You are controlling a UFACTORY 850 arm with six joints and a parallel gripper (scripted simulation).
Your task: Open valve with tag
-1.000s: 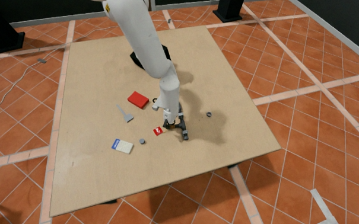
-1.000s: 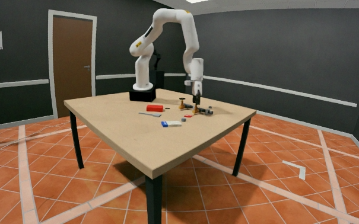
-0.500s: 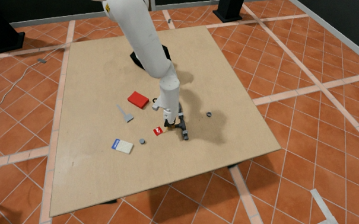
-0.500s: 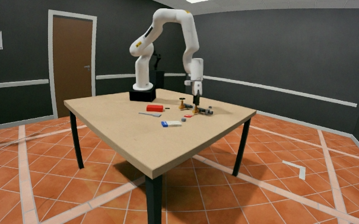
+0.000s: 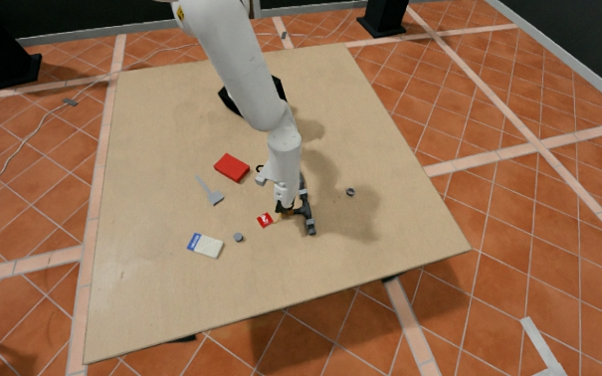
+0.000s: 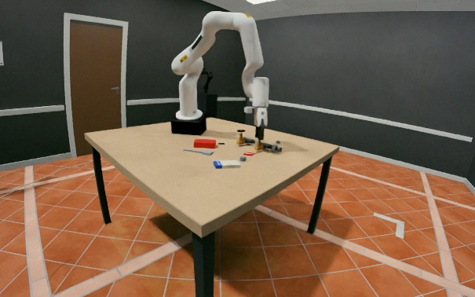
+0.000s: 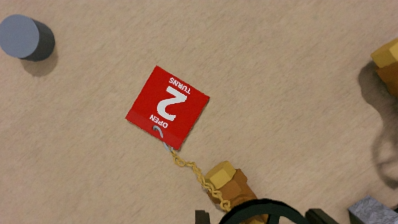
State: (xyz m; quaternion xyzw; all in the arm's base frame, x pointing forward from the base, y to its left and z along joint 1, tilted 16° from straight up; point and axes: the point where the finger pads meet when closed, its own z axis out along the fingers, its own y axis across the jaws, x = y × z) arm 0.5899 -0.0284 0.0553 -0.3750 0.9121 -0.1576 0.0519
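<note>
A red tag (image 7: 167, 107) (image 5: 265, 220) (image 6: 250, 153) reads "OPEN 2 TURNS". A brass chain (image 7: 192, 170) ties it to a brass valve (image 7: 230, 182) (image 6: 259, 148) on a short grey pipe (image 5: 308, 214) (image 7: 372, 212). The valve's black handwheel (image 7: 260, 204) shows at the bottom edge of the wrist view. My gripper (image 5: 285, 208) (image 6: 260, 135) points straight down over this valve and is shut on its handwheel. A second brass valve (image 6: 241, 138) (image 7: 387, 62) with a black handwheel (image 5: 260, 167) stands at the pipe's far end, mostly hidden behind my arm in the top view.
A red block (image 5: 231, 167) (image 6: 204, 143), a grey scraper (image 5: 210, 191), a white and blue card (image 5: 205, 245) and a grey cylinder (image 5: 238, 237) (image 7: 25, 37) lie left of the valves. Another small cylinder (image 5: 347, 192) lies to the right. The arm's base (image 6: 188, 126) stands at the back.
</note>
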